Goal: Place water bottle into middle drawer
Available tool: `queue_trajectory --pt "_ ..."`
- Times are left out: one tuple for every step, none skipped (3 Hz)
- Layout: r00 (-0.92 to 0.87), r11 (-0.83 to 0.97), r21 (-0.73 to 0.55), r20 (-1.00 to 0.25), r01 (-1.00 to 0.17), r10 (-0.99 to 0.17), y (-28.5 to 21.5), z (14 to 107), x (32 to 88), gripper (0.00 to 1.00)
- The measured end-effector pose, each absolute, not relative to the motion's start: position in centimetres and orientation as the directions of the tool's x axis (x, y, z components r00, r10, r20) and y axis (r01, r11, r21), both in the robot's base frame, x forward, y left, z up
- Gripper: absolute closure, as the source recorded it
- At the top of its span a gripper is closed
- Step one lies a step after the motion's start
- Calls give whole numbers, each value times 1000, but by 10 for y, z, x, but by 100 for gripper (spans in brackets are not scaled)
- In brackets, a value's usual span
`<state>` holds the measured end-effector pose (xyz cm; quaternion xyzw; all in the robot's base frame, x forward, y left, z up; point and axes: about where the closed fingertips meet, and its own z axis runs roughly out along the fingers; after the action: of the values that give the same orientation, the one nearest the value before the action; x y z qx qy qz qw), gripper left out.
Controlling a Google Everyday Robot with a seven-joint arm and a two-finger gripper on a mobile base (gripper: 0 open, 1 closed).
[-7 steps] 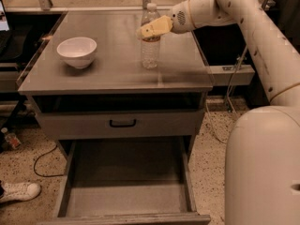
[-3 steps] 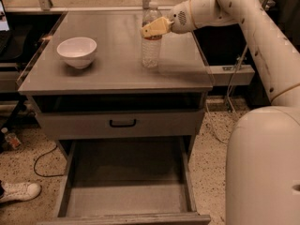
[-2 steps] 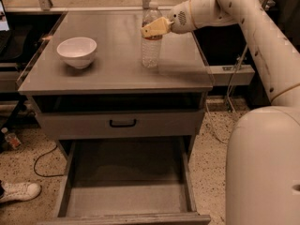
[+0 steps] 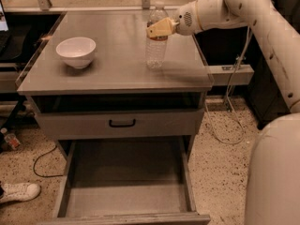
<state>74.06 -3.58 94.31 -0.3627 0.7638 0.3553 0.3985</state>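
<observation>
The water bottle (image 4: 156,43) is clear with a white cap and stands upright on the grey cabinet top (image 4: 112,64), right of centre. My gripper (image 4: 160,29) reaches in from the right and is shut on the bottle at its label band, with a yellowish finger (image 4: 161,28) across the front. The middle drawer (image 4: 126,193) is pulled out low at the front, a wide grey tray with a bare flat floor, well below the bottle.
A white bowl (image 4: 76,51) sits on the cabinet top at the left. A closed grey drawer front with a black handle (image 4: 122,123) lies above the open tray. A white shoe (image 4: 18,192) and a cable (image 4: 44,161) are on the speckled floor at the left.
The gripper has gone from open to shut on the bottle at its label and the bottle still stands at the same spot on the cabinet top.
</observation>
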Motion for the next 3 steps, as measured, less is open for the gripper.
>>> queue_trajectory --pt "-439 527 251 -858 -812 -268 -54 943 717 100" --pt "-464 571 254 -848 -781 -256 -73 940 692 100" --pt "-494 590 278 -836 -758 -241 -95 935 641 100"
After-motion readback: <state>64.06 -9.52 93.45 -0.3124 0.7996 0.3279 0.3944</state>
